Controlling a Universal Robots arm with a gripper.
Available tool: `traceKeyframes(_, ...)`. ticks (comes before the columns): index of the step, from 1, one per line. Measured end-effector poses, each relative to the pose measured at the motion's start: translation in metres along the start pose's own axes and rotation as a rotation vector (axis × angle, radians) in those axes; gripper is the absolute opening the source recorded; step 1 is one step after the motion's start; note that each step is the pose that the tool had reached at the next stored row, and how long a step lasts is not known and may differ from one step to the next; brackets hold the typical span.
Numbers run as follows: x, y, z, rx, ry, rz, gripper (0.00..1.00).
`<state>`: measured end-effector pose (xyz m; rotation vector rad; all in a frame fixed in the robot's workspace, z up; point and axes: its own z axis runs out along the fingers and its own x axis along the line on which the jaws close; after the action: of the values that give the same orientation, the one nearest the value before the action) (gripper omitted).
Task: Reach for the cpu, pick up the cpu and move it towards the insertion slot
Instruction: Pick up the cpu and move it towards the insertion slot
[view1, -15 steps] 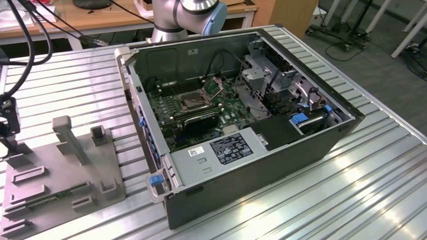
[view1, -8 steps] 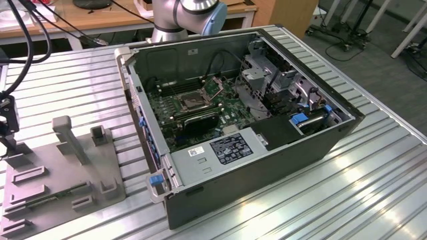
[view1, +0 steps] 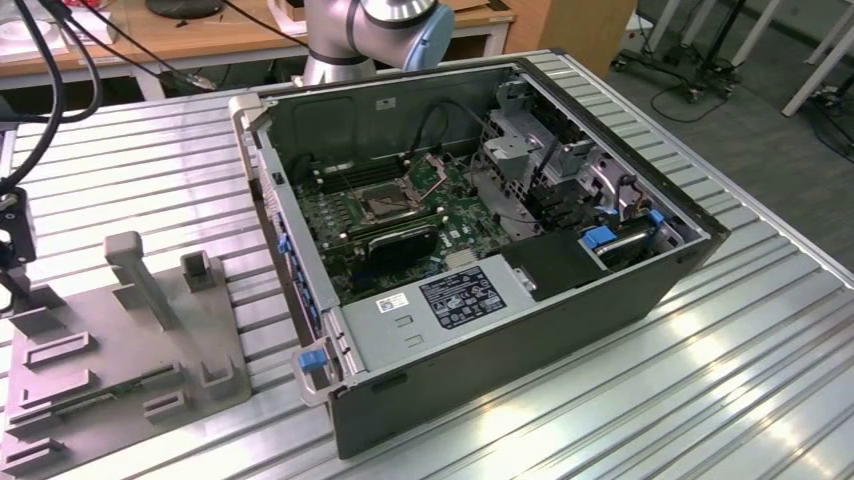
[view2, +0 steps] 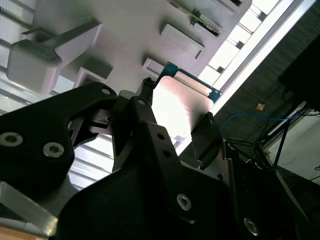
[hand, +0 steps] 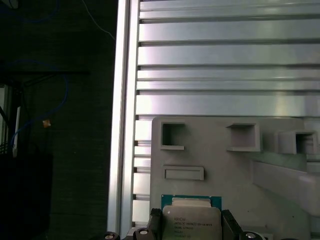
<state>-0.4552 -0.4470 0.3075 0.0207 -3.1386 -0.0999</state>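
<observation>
**Ribbed metal table: cpu gripped over the grey tray**

A ribbed metal table carries a grey tray and an open computer case, with a wooden bench behind. The cpu is a thin flat square with a pale metallic face and a green rim. It sits between the fingers of the gripper, over the tray's corner near the table edge. In both wrist views the two fingers press on opposite edges of the cpu, pinching it. It is clear of the tray.

Judged from its form, the cpu is light and stiff but fragile. Its smooth face offers no purchase and its underside likely bears delicate contacts. The bare side edges are therefore the right hold, with a modest squeeze and the plate held level.

In the exterior view the gripper hangs at that view's left, well apart from the insertion slot inside the case.
</observation>
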Motion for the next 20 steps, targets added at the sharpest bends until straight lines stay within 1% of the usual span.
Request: traceKeyframes(20,0.0000,0.0005,-0.0075,0.0000,-0.0001,0.000,0.55)
